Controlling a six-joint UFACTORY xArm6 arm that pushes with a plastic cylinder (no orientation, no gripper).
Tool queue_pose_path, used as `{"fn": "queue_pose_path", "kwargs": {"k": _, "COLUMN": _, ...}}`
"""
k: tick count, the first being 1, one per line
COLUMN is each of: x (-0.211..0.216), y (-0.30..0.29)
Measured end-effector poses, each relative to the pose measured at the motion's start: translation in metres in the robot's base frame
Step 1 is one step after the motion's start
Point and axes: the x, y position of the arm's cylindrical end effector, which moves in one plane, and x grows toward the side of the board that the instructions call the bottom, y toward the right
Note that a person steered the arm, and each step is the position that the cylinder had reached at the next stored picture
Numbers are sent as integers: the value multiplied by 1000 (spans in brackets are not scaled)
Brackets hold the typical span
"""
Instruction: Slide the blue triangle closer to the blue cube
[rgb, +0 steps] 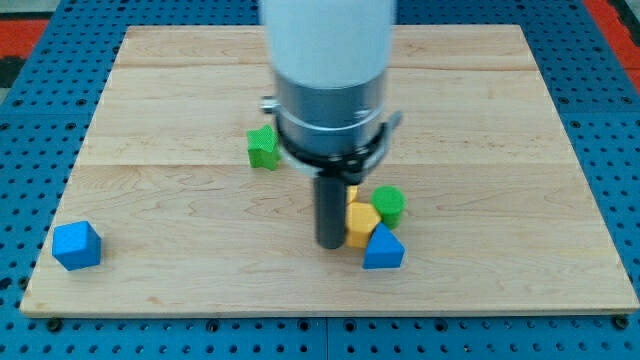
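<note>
Blue triangle (383, 250) upright, touching yellow block (362, 223), my tip (331, 243) just left, no fingers on rod

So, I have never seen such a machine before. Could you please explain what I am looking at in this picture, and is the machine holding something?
This is a single picture from one camera looking down at a wooden board. The big white and grey cylinder is a robot arm. It has no hand; it ends in a dark rod, and my tip only pushes things, so nothing is held. On the board lie small blocks: a blue cube near the view's bottom left, a green block near the middle, and a cluster on the tip's right: a yellow block, a green cylinder and a blue triangle. The tip stands just left of the yellow block.
</note>
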Motion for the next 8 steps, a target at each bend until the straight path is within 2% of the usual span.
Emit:
{"fn": "queue_pose_path", "kwargs": {"k": 1, "x": -13, "y": 15}}
{"fn": "queue_pose_path", "kwargs": {"k": 2, "x": -13, "y": 57}}
{"fn": "queue_pose_path", "kwargs": {"k": 3, "x": 8, "y": 99}}
{"fn": "queue_pose_path", "kwargs": {"k": 4, "x": 32, "y": 114}}
{"fn": "queue_pose_path", "kwargs": {"k": 5, "x": 38, "y": 48}}
{"fn": "queue_pose_path", "kwargs": {"k": 6, "x": 20, "y": -29}}
{"fn": "queue_pose_path", "kwargs": {"k": 8, "x": -17, "y": 15}}
